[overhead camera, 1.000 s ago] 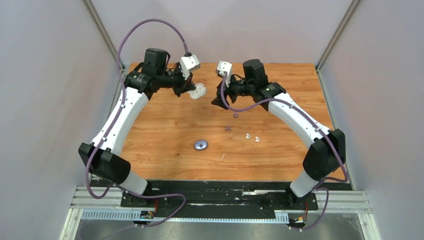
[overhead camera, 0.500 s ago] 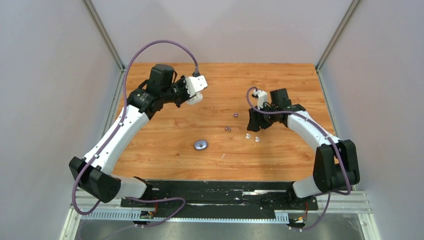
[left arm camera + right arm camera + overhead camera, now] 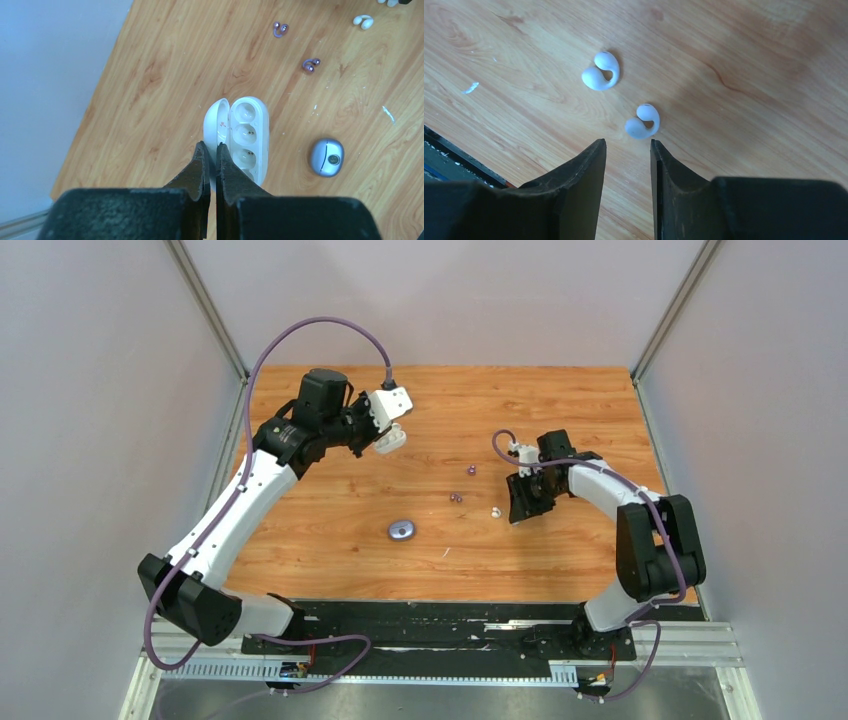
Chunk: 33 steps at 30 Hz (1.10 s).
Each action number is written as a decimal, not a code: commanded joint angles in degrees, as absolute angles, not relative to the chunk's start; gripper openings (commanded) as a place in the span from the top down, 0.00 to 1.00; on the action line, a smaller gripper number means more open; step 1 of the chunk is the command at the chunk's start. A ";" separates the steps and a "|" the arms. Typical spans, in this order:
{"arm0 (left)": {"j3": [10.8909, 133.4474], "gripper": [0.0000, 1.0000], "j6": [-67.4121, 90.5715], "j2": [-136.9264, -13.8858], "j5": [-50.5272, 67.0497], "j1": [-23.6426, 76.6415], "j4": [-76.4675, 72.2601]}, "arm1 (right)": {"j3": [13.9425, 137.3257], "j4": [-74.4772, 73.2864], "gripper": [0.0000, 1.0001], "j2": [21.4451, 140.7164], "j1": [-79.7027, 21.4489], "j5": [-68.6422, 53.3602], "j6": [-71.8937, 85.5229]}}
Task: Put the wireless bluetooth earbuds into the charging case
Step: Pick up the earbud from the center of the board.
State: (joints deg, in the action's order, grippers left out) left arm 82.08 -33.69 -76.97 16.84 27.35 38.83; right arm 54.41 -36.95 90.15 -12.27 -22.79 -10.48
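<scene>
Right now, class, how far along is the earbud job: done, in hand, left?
Done: the white case is open, sockets empty, pinched by the shut left gripper. In hand: the right gripper, jaws apart and empty, hangs over two white buds on the table. Left: no bud is seated; the purple buds lie loose too, and the second case is shut.

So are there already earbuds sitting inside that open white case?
No, the wells that show in the white case are bare sockets with nothing in them.

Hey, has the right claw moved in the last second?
Yes. In the top view the right claw has come from the table's far middle toward the near edge and rightward, ending beside the white bud.
</scene>
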 commanded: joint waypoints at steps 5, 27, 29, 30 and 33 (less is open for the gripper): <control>82.55 1.00 -30.69 -76.49 18.51 27.60 38.13 | 58.63 -38.97 0.64 93.30 -9.74 -21.98 -7.33; 81.40 1.00 -30.87 -76.29 17.23 27.59 37.45 | 59.82 -39.92 0.51 97.72 -9.73 -24.96 -1.02; 81.34 1.00 -31.16 -76.18 17.04 27.60 37.33 | 59.64 -39.79 0.50 97.44 -9.88 -24.88 -0.87; 81.31 1.00 -31.31 -76.02 17.00 27.60 37.30 | 59.60 -39.55 0.50 97.36 -9.86 -24.81 -0.81; 80.69 1.00 -32.44 -75.56 16.49 27.60 36.44 | 59.42 -38.92 0.50 97.21 -9.98 -24.47 -0.58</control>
